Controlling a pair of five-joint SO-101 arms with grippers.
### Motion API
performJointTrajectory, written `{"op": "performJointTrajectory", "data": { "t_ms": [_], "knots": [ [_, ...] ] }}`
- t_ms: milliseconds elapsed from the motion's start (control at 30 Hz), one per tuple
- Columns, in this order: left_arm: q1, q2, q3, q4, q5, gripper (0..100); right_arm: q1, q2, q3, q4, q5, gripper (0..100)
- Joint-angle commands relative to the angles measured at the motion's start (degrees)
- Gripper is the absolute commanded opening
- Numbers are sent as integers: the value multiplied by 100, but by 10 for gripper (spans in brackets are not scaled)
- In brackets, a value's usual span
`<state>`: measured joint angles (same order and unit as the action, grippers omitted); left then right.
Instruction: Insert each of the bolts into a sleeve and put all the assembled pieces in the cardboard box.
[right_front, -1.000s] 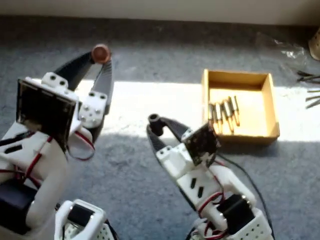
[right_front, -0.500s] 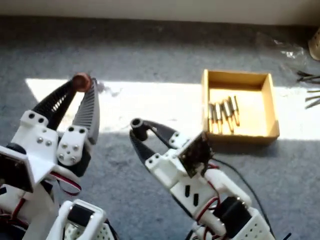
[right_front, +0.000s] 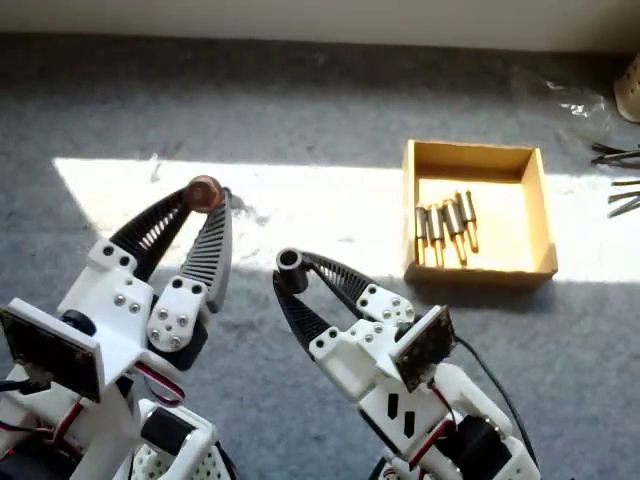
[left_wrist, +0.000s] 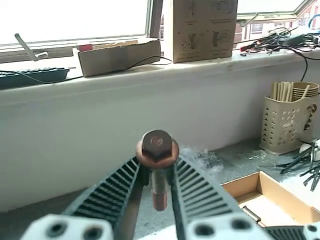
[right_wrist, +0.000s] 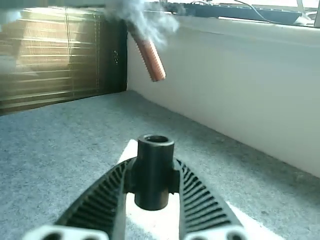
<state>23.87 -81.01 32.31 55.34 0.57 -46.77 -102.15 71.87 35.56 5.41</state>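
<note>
My left gripper (right_front: 203, 200) (left_wrist: 157, 172) is shut on a copper bolt (right_front: 204, 192) (left_wrist: 157, 165), held head-up above the grey carpet at the left. To its right, my right gripper (right_front: 292, 270) (right_wrist: 151, 175) is shut on a black sleeve (right_front: 290, 263) (right_wrist: 152, 170), its open bore facing up. In the right wrist view the bolt's threaded tip (right_wrist: 150, 60) hangs above and beyond the sleeve, apart from it. The cardboard box (right_front: 535, 195) (left_wrist: 280, 192) at the right holds several assembled pieces (right_front: 447, 228).
Loose tools (right_front: 615, 180) and a crumpled plastic wrapper (right_front: 560, 95) lie at the far right. A beige slotted holder (left_wrist: 292, 117) stands by the wall beyond the box. Bare carpet (right_front: 320, 110) lies behind the grippers.
The left gripper swung back toward the left arm's base and then right again with the bolt. The right gripper drew back from the box with the sleeve; they now stand close together.
</note>
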Motion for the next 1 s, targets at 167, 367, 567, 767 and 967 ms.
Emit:
{"op": "performJointTrajectory", "data": {
  "t_ms": [167, 367, 567, 767, 967],
  "knots": [
    [479, -13, 391, -185, 26, 6, -48, -303, 558, -163, 62, 5],
    [488, -13, 769, -185, 26, 6, -31, -312, 813, -154, 62, 5],
    [488, -22, 1288, -193, 26, 6, -22, -312, 1024, -145, 62, 5],
    [488, -22, 1314, -185, 26, 6, 101, -312, 989, -154, 62, 5],
    [488, -22, 1305, -633, 26, 6, 382, -312, 1033, -180, 35, 5]
  ]
}}
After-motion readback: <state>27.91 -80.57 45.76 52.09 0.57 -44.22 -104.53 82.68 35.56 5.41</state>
